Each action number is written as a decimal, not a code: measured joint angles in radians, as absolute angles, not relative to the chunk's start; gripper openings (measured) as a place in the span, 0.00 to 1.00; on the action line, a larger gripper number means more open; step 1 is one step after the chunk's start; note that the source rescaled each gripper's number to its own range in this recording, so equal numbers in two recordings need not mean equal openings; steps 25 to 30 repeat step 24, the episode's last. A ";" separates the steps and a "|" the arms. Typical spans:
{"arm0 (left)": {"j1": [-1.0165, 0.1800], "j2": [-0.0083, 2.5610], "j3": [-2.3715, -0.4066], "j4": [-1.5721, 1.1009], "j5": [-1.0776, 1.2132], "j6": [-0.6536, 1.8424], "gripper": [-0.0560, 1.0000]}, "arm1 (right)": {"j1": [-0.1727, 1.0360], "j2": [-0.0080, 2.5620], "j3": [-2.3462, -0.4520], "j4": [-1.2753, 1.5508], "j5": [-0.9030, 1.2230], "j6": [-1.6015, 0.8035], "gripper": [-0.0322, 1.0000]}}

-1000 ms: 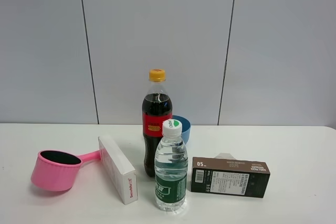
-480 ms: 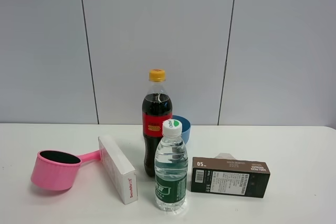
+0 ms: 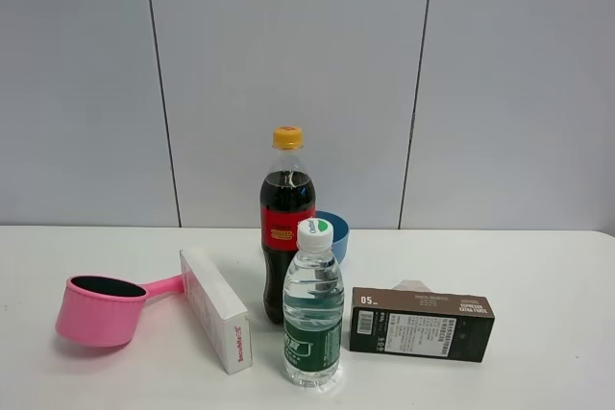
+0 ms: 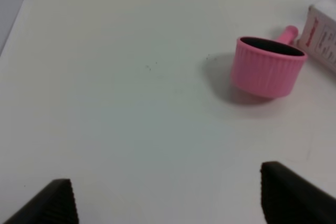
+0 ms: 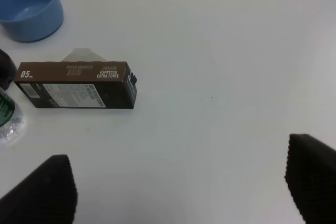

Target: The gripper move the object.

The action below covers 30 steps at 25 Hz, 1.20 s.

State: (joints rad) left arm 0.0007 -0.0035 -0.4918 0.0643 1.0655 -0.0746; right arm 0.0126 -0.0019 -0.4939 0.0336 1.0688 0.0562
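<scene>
Change: the scoop [image 3: 101, 310] sits a touch further left and lower than half a second ago; bottles and boxes are unmoved.
Scoop: pink, ribbed wall, dark inside, upright on the table [image 3: 538, 266] at far left; handle points at the white box [image 3: 216, 309], its tip just beside it.
Left gripper [image 4: 168, 198]: fingers spread wide, empty, well short of the scoop [image 4: 269, 66].
Right gripper [image 5: 178, 182]: fingers spread, empty, near the brown box [image 5: 76, 85].

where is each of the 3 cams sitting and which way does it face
Exterior high: raised, facing table and wall; shows pink scoop, cola bottle; no arm visible.
Left wrist: on left arm, looking down past left gripper at the scoop, shared with exterior.
Right wrist: on right arm, past right gripper at brown box, blue bowl, both shared.
</scene>
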 joint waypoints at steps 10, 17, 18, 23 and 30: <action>0.001 -0.004 -0.492 0.064 1.066 -0.075 1.00 | 0.013 -0.002 -0.494 0.036 1.069 0.056 0.82; 0.001 -0.004 -0.492 0.064 1.066 -0.075 1.00 | 0.013 -0.002 -0.494 0.036 1.069 0.056 0.82; 0.001 -0.004 -0.492 0.064 1.066 -0.075 1.00 | 0.013 -0.002 -0.494 0.036 1.069 0.056 0.82; 0.001 -0.004 -0.492 0.064 1.066 -0.075 1.00 | 0.013 -0.002 -0.494 0.036 1.069 0.056 0.82; 0.001 -0.004 -0.492 0.064 1.066 -0.075 1.00 | 0.013 -0.002 -0.494 0.036 1.069 0.056 0.82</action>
